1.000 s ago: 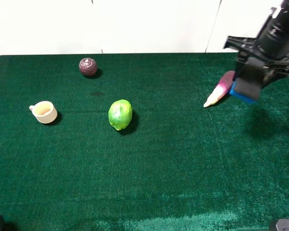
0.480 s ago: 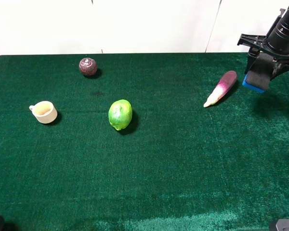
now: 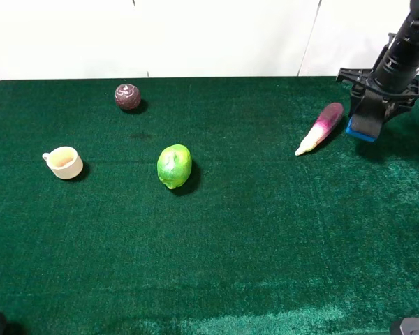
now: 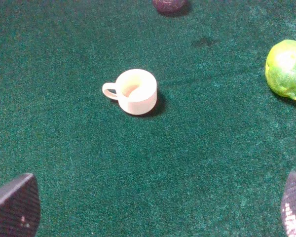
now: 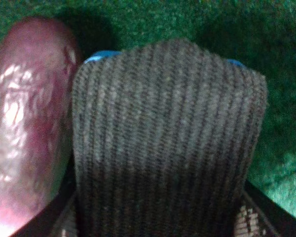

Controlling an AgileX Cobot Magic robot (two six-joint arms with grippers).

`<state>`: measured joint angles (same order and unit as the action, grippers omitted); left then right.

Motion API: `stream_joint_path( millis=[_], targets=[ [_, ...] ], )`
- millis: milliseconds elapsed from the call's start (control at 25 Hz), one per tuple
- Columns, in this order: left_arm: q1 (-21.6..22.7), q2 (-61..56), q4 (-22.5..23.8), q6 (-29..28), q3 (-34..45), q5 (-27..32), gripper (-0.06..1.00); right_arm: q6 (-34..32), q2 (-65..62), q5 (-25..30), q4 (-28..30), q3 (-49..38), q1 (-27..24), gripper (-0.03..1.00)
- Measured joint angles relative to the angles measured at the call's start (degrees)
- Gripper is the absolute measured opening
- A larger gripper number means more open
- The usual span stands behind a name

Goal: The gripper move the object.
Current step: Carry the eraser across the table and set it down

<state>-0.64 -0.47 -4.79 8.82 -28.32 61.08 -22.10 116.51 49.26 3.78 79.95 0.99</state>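
Observation:
My right gripper is shut on the object, a dark felt block with a thin blue base. It holds the block low over the green cloth at the far right, just right of the purple end of an eggplant. In the right wrist view the ribbed felt top fills the frame, with the eggplant close beside it. I cannot tell whether the block touches the cloth. My left gripper is open and empty over the cloth, a little short of a cream cup.
A green lime lies mid-table. The cream cup stands at the left and a dark purple ball at the back left. The table's right edge is close to the right gripper.
My right gripper carried the block to the right and back, then lowered it toward the cloth beside the eggplant's purple end. Nothing else moved.

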Motion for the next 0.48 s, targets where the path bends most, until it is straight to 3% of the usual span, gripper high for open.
stream_joint_path(
  millis=[480],
  targets=[
    [0.00, 0.00, 0.00, 0.00, 0.00, 0.00, 0.99, -0.70, 3.37, -2.80, 1.40, 0.04, -1.66, 0.41]
  ],
)
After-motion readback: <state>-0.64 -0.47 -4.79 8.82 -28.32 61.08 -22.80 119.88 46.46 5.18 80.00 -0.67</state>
